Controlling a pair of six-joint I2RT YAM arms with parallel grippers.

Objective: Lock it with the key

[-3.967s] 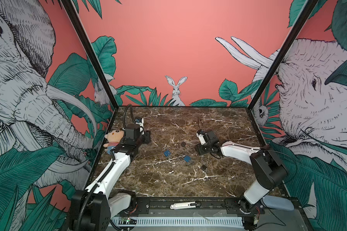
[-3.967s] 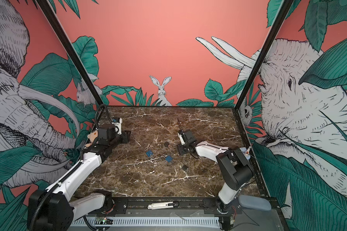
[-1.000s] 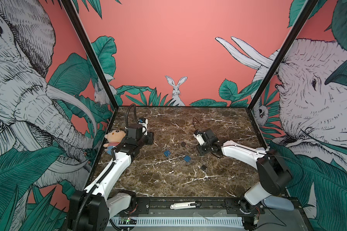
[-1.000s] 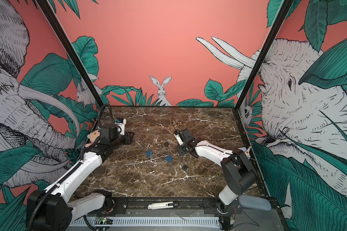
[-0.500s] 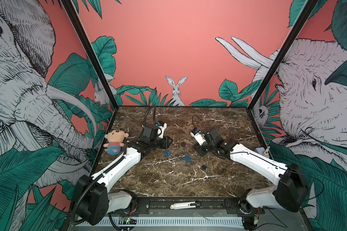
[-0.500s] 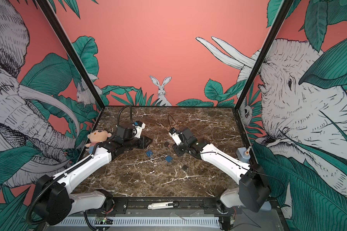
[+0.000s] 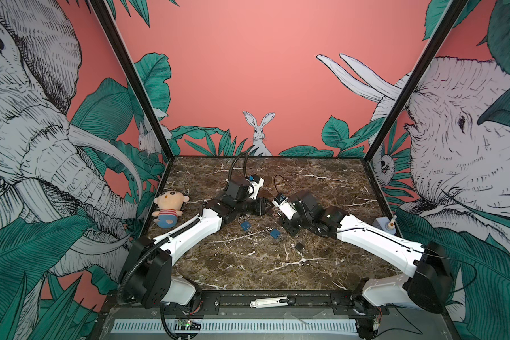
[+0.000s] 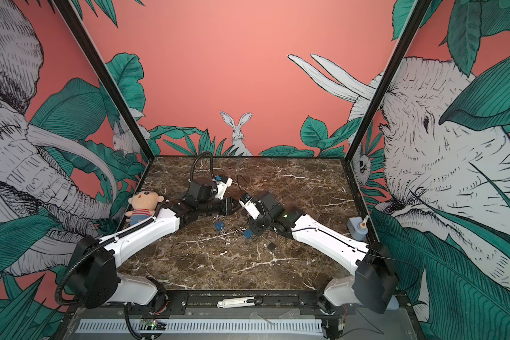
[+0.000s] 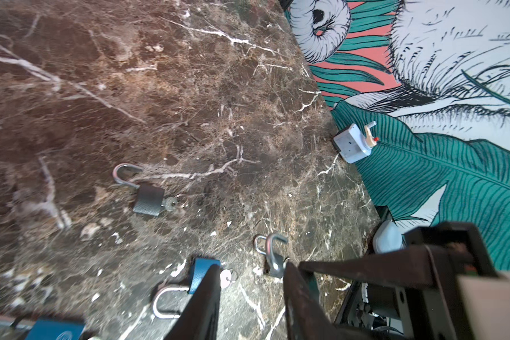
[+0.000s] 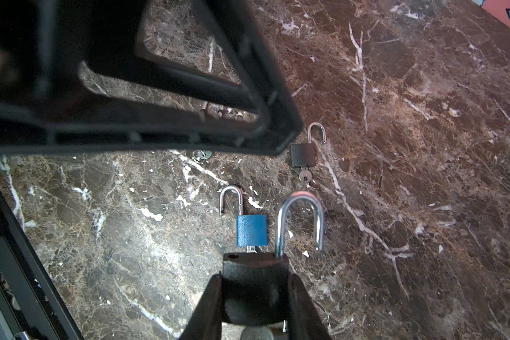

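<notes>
The right gripper (image 10: 254, 278) is clenching the dark body of a padlock (image 10: 256, 262) between its fingers, with the silver shackle (image 10: 281, 226) swung open and pointing away from the wrist. What looks like a round key head (image 10: 255, 334) is showing at the base of the body, though it is mostly cut off. The left gripper (image 9: 251, 270) is hovering close by with its jaws parted and nothing between them, its tips just beside that shackle. The black padlock (image 10: 303, 156) is lying flat on the marble table (image 10: 424, 117), unlocked, with its own key (image 10: 304, 176) sitting in it. The held padlock is hanging near the black padlock but apart from it. A blue padlock (image 10: 251, 229), also open, is lying between the black padlock and the held one. A second blue padlock (image 9: 53, 328) is lying farther from the black padlock than the first. A plush doll (image 7: 168, 209) is sitting well apart from the black padlock, by the left wall — a grey-blue box (image 7: 382, 225) is standing well apart from it by the right wall.
</notes>
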